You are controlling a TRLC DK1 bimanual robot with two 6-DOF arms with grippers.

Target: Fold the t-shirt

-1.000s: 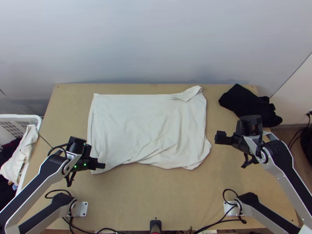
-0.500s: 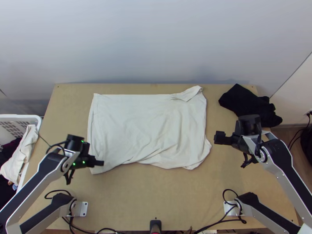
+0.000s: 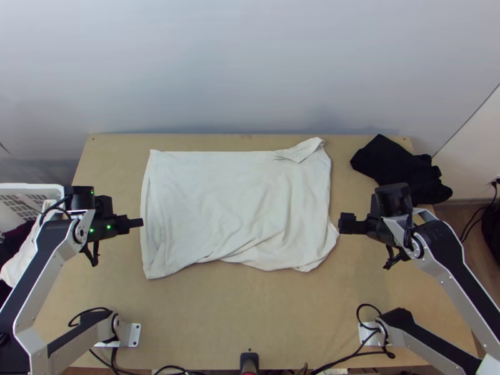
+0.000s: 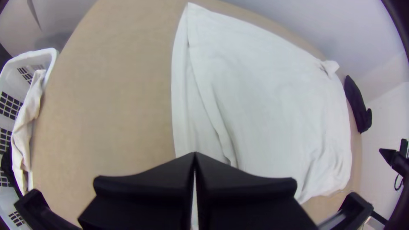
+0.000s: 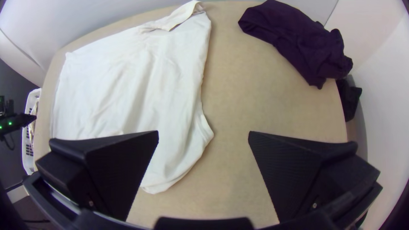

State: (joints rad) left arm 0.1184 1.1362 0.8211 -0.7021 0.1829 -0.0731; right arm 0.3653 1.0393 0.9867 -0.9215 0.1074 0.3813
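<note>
T-shirt (image 3: pixel 237 203), edge (image 4: pixel 181 106) plainly layered in left wrist view, left gripper (image 3: pixel 139 222) pressed together, right gripper (image 3: pixel 344 224) spread.

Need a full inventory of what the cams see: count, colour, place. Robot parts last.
t-shirt: 1, off-white, laid out wrinkled on the table
dark garment: 1, bunched, table's far right corner
table: 1, light wood, between the arms
basket: 1, white, left of the table
light cloth: 1, off-white, in the basket
dark cloth: count unclear, in the basket
wall: pale grey, behind the table
cables: several, black, around the arm bases
left arm, right arm: 2, silver-grey and black
left claw: 1, black, shirt's left edge, shut
right claw: 1, black, shirt's right edge, open
</note>
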